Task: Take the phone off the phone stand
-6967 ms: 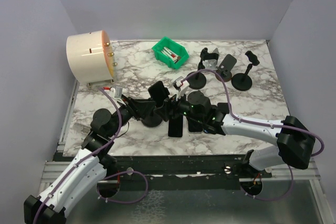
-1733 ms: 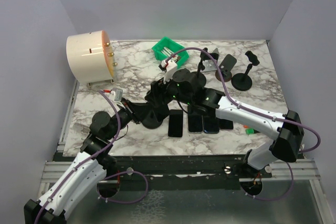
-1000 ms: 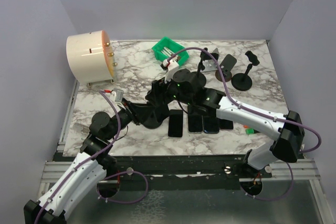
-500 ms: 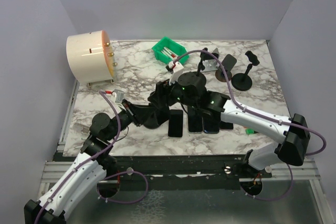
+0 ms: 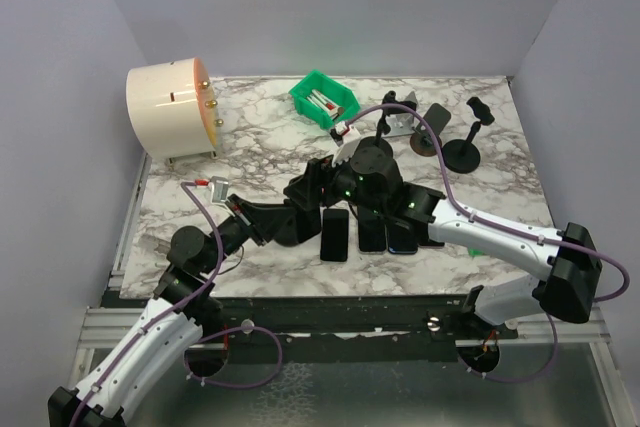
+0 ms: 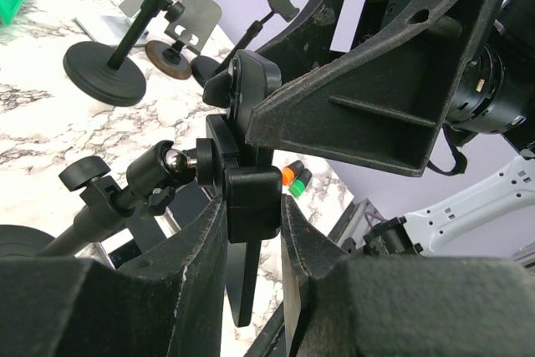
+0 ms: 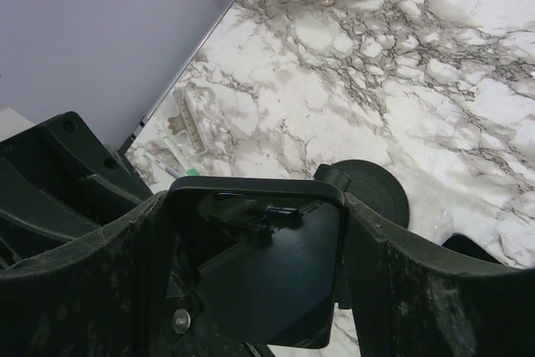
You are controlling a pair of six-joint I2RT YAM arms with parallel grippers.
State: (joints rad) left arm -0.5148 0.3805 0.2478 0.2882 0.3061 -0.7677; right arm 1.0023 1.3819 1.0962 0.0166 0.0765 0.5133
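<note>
The phone (image 7: 255, 265), a black slab with a glossy dark screen, stands roughly upright in the clamp of the phone stand (image 6: 159, 175), its side edges pressed between the fingers of the right pincer (image 7: 259, 206). The stand is black, with a round base on the marble counter (image 7: 435, 64), a slanted stem and a ball joint. The left pincer (image 6: 251, 206) squeezes its clamp head.

Glossy phone (image 7: 259, 265); matt marble-look table (image 7: 418, 64).

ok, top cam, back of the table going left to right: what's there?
Cream drum → green bin → flat-plate stand → black round-base stand.
</note>
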